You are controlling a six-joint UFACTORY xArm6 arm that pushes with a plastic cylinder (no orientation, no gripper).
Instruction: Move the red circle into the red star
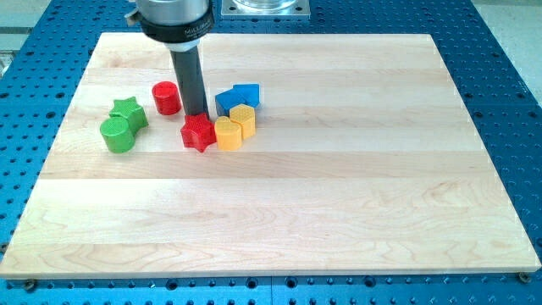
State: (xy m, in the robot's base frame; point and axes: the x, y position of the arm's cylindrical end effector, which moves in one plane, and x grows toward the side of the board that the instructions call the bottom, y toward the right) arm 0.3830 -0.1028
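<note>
The red circle point(166, 97) stands on the wooden board point(339, 186) at the view's upper left. The red star point(198, 133) lies below and to the right of it, with a small gap between them. My tip point(196, 113) is at the star's top edge, just right of the red circle and apparently touching or nearly touching the star. The dark rod point(190, 80) rises from there to the arm's head at the view's top.
A yellow block point(228, 134) touches the star's right side, with another yellow block point(243, 119) behind it. Two blue blocks point(238, 97) sit right of the rod. A green star point(129, 112) and a green cylinder point(117, 135) lie at the left.
</note>
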